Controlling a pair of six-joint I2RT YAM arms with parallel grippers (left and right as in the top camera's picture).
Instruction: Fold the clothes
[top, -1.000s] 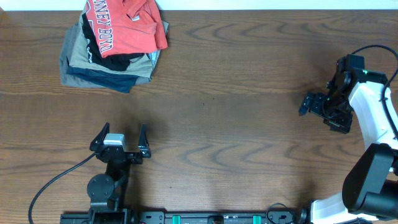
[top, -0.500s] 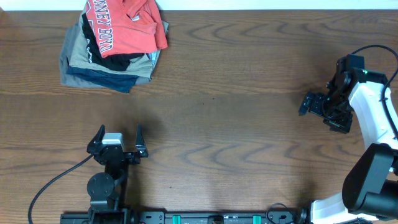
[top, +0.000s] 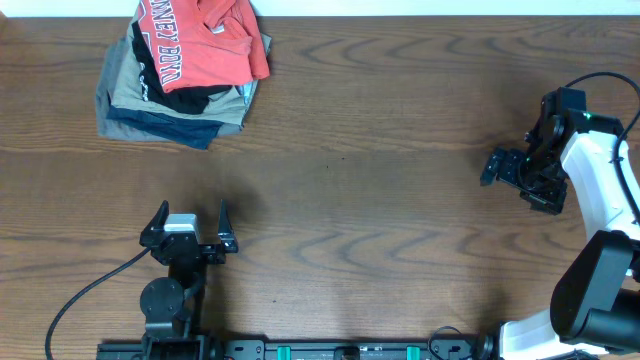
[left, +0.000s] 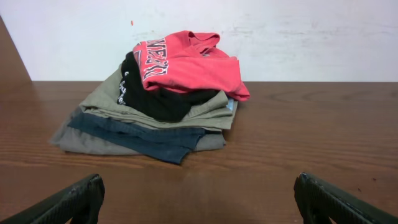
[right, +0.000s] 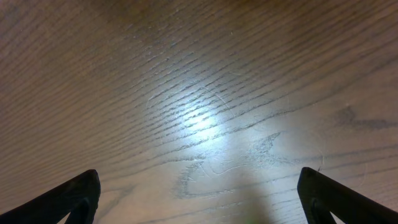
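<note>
The coral-red T-shirt (top: 205, 40) lies folded on top of a stack of garments at the table's far left, its white block lettering showing. It also shows in the left wrist view (left: 186, 59). My left gripper (top: 190, 218) is open and empty near the front edge, well short of the stack; its fingertips point toward the stack in the left wrist view (left: 199, 199). My right gripper (top: 500, 168) is at the far right, open and empty over bare wood in the right wrist view (right: 199, 196).
Under the red shirt lie a black garment with white marks (top: 185, 98), a tan one (left: 199, 109), a dark blue one (top: 170, 125) and a grey one (left: 81, 140). A white wall (left: 311, 31) runs behind the table's far edge.
My left gripper has barely moved. The right arm and the stack have not moved.
</note>
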